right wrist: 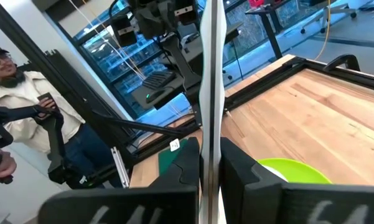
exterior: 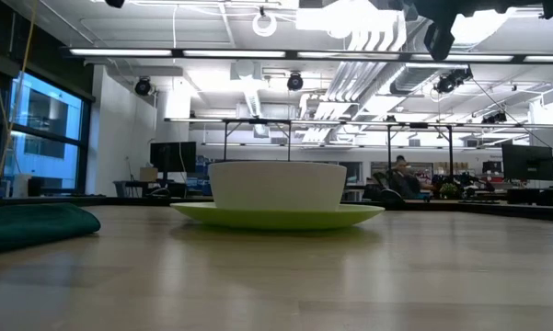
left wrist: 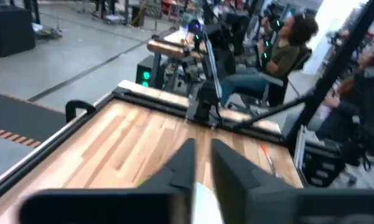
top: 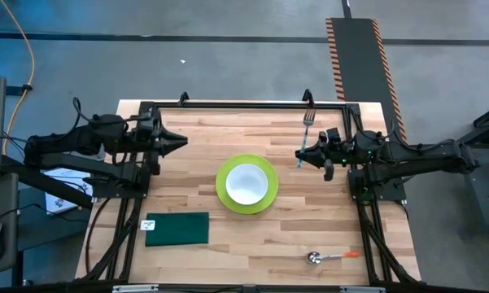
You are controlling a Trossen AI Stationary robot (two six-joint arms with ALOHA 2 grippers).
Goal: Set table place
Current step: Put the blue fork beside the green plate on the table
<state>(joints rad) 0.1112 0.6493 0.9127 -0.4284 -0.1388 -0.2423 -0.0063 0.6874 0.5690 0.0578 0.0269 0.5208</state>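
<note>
Slim silver metal fork (top: 307, 134) is clamped by right end effector (top: 301, 154), right of round lime-green plate (top: 246, 184); left end effector (top: 181, 142) is pinched together, nothing held.

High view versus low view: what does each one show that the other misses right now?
Only the high view shows the right gripper shut on the fork, the left gripper over the table's left side, the spoon near the front right, and the whole table outline.

Only the low view shows the room behind, with a seated person far off; the right gripper is only partly visible there, at the top edge.

Both show the white bowl sitting on the green plate and the dark green cloth lying apart from them on the table.
</note>
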